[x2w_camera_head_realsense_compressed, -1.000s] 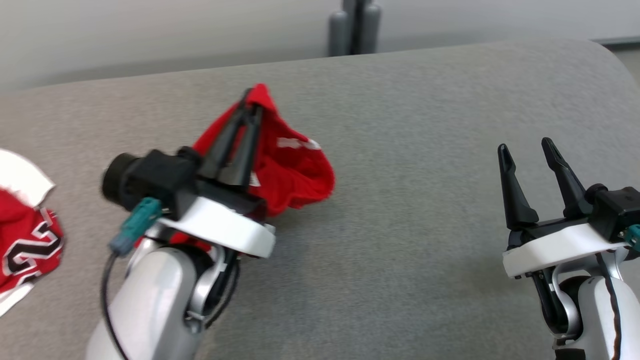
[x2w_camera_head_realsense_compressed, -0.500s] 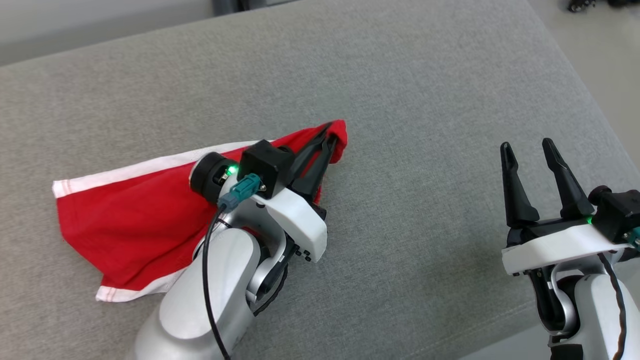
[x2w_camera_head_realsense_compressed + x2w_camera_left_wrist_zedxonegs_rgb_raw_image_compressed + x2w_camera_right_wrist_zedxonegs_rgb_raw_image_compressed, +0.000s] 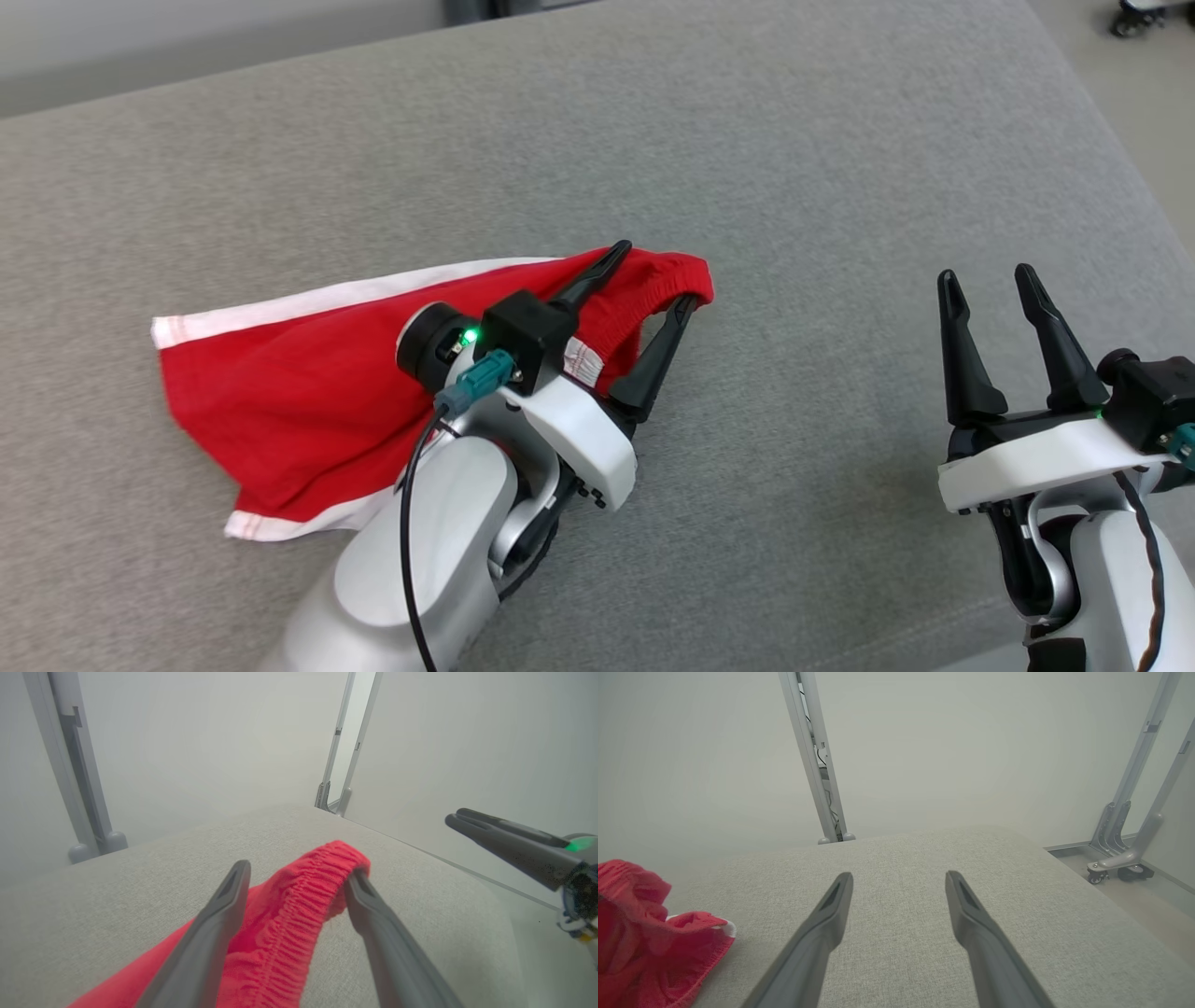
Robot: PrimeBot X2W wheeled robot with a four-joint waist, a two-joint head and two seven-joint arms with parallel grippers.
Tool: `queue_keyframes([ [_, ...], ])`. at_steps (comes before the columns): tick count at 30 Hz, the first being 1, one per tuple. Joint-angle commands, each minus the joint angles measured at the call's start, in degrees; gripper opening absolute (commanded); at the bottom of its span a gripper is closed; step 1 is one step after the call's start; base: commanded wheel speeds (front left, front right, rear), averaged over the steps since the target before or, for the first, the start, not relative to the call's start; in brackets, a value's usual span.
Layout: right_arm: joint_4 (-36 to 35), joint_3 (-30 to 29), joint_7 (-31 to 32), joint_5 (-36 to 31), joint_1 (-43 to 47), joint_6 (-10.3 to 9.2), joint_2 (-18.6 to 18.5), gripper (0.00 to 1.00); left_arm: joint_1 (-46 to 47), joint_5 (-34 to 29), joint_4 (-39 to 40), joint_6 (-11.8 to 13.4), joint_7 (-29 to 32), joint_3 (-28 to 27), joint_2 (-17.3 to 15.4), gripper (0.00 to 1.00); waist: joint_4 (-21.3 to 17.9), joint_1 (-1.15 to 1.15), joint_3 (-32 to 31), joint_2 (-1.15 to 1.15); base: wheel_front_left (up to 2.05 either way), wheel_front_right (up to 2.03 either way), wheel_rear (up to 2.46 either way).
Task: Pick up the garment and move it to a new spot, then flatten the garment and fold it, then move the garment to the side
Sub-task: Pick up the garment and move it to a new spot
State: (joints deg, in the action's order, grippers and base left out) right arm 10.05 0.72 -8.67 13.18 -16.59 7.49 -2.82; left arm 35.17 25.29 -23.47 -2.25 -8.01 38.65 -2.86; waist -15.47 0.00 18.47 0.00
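- A red fabric garment with white hem trim (image 3: 308,392) is seen lying on the grey woven-fabric surface (image 3: 840,168), left of centre. It is creased and partly doubled over, not flat.
- The left gripper (image 3: 653,275) is placed at the garment's right end. Its two dark fingers are spread apart, one on either side of the gathered red elastic waistband (image 3: 299,896). Nothing is clamped.
- One fingertip appears to be touching the waistband edge in the left wrist view. Whether cloth is hooked on it cannot be told.
- Risk as judged: if the arm is lifted away with cloth snagged, the garment would be dragged and bunched, and flattening made harder.
- The right gripper (image 3: 986,275) is held well apart to the right, fingers spread, empty.
- The surface edge lies beyond the right gripper. A hard sideways pull could carry the waistband towards it.
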Motion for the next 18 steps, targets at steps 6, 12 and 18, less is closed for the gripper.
queue_keyframes([
  [6,-0.59,-0.88,1.08,-1.18,0.87,0.0,-0.2,1.0,-3.93,1.35,5.55,1.5,-0.83,-0.54,-1.93,1.0,4.81,0.0,-3.41,0.0,0.0,0.0,0.0],
  [12,-1.53,-1.73,1.92,-1.77,1.49,0.0,-0.24,1.0,-6.93,1.71,11.0,2.56,1.76,-0.87,-5.23,1.0,7.82,0.0,-4.96,0.0,0.0,0.0,0.0],
  [18,-2.4,-2.43,2.58,-2.2,1.83,0.0,-0.22,1.0,-9.38,1.92,15.35,4.38,3.03,-2.06,-8.0,1.0,9.91,0.0,-6.06,0.0,0.0,0.0,0.0],
])
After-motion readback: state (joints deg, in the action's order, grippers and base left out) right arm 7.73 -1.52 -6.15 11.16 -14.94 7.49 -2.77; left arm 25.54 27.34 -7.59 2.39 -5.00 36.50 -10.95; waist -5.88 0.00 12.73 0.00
